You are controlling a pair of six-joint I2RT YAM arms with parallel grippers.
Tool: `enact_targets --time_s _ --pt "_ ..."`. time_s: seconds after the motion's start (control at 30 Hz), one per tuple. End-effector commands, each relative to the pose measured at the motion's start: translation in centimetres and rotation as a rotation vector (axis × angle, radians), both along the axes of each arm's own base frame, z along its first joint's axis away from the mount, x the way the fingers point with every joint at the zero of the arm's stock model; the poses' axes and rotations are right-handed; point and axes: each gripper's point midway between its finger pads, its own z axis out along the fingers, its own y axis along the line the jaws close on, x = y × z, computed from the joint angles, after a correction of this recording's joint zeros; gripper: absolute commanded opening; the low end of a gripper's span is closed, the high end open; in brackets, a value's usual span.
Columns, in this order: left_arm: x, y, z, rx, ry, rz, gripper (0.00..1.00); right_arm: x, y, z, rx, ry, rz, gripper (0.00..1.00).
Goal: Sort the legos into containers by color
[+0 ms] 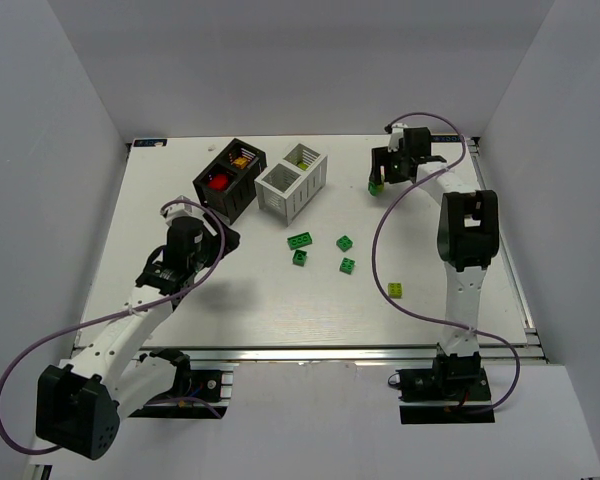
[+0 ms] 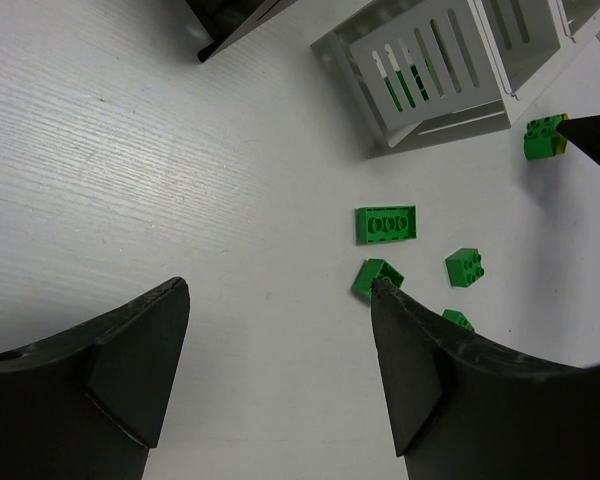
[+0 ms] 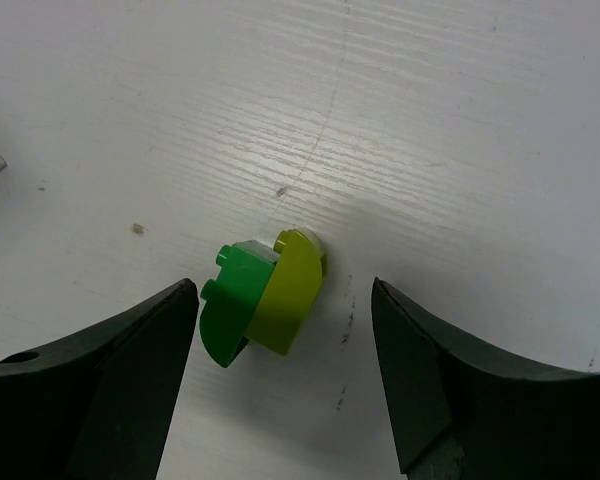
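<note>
Two rounded legos stuck together, green (image 3: pixel 230 305) and yellow-green (image 3: pixel 298 285), lie on the table at the far right (image 1: pixel 376 186). My right gripper (image 3: pixel 282 288) stands open around them, a finger on each side, touching neither. Several loose green legos (image 1: pixel 300 240) (image 1: pixel 345 243) lie mid-table, and one yellow-green lego (image 1: pixel 394 290) lies nearer. The black container (image 1: pixel 230 178) holds red and orange-yellow pieces. The white container (image 1: pixel 292 180) shows a yellow-green piece in its far compartment. My left gripper (image 2: pixel 280 288) hangs open over bare table, left of the green legos (image 2: pixel 386 224) (image 2: pixel 464 267).
White walls close in the table on three sides. The two containers stand side by side at the back centre. A purple cable loops off each arm. The table's metal front rail (image 1: pixel 330 352) runs between the two arm bases.
</note>
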Motion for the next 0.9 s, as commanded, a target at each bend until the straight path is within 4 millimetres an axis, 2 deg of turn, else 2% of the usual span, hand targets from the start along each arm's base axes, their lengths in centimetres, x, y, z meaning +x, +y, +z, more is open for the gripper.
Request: enact_targets --time_s 0.0,0.33,0.53,0.6,0.63,0.73,0.77,0.83,0.87 --pt "0.3 -0.1 0.0 -0.006 0.006 -0.004 0.82 0.9 0.9 0.8 0.026 -0.021 0.010 0.75" --pt "0.7 -0.8 -0.3 -0.022 0.012 -0.026 0.82 0.5 1.2 -1.4 -0.011 0.012 -0.007 0.71" --pt "1.3 -2.2 -0.2 -0.061 0.006 -0.078 0.82 0.3 1.6 -0.8 -0.022 -0.004 0.026 0.52" --pt "1.7 -3.1 0.2 -0.095 -0.020 -0.110 0.82 0.3 1.8 0.4 -0.019 -0.028 0.047 0.43" --pt "1.5 -4.2 0.5 -0.138 -0.021 -0.163 0.82 0.3 2.1 0.9 -0.016 -0.040 0.073 0.40" --pt "1.8 -6.8 2.1 -0.238 -0.079 -0.273 0.83 -0.3 2.8 3.6 0.025 -0.076 0.139 0.20" --pt "2.2 -7.6 2.9 -0.267 -0.114 -0.305 0.83 -1.0 3.1 5.2 0.048 -0.096 0.162 0.12" --pt "2.2 -8.9 3.7 -0.313 -0.137 -0.357 0.83 -2.6 4.3 7.3 0.115 -0.124 0.262 0.06" --pt "2.1 -9.9 4.6 -0.337 -0.162 -0.404 0.83 -3.5 4.7 10.3 0.135 -0.190 0.310 0.06"
